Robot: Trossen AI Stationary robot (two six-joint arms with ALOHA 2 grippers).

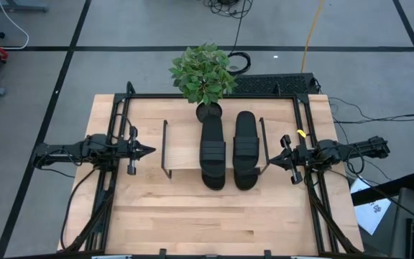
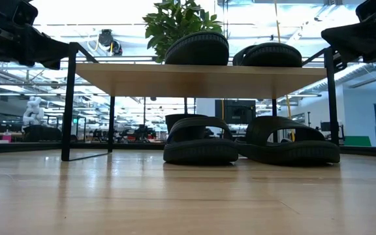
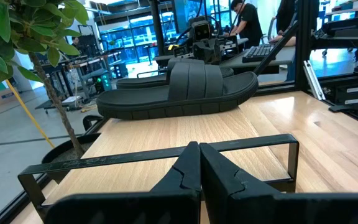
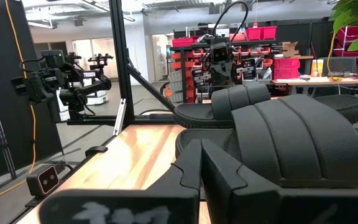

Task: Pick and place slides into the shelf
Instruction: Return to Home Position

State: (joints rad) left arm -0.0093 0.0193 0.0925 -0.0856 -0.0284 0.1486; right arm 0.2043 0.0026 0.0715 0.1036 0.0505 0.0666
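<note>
Holding our left gripper [image 1: 152, 151] with its fingers pressed together on nothing, we hover just beside the shelf's left end frame [image 1: 165, 147]. Our right gripper [image 1: 267, 160] mirrors it at the far end, likewise closed and empty. Between them the shelf [image 1: 182, 147] carries two slides [image 2: 198, 47] loose on its plank, with two more beneath on the tabletop [image 1: 192, 216] and a plant [image 1: 203, 72] just behind. We judge that any inward drift while retreating could knock a thin frame, shifting the shelf and spilling the upper pair.
</note>
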